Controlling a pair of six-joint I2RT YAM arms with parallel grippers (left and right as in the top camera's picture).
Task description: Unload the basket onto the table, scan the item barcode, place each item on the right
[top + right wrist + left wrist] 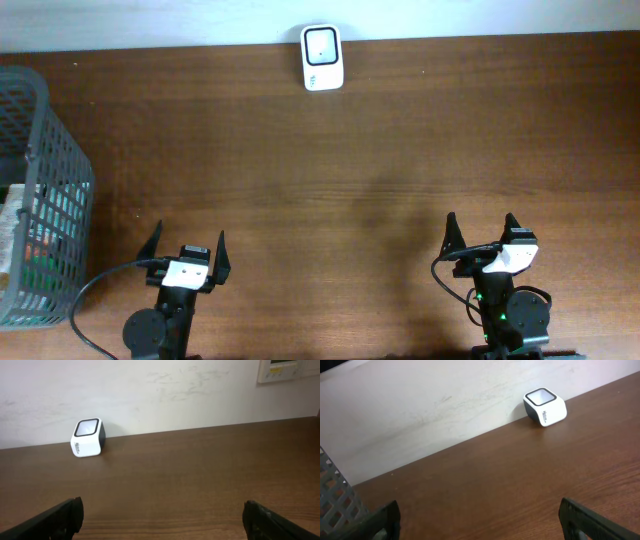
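Brown wooden table (350,150) lies under us, with the white scanner (322,57) standing at its far edge against the wall. We hold our left gripper (188,240) and right gripper (481,222) spread wide near the front edge, pinching nothing. A grey basket (60,180) sits at far left; beige and green items (25,245) show through its mesh, well apart from the scanner.

Soft, even indoor light covers the dark brown wooden table (330,150). The overhead view is sharp, with only a faint, broad shadow mid-table. In the wrist views the pale wall (150,395) looks bright and slightly washed, the wood carries a mild sheen near it, and the black fingers (60,517) at the bottom edge are blurred, out of focus.
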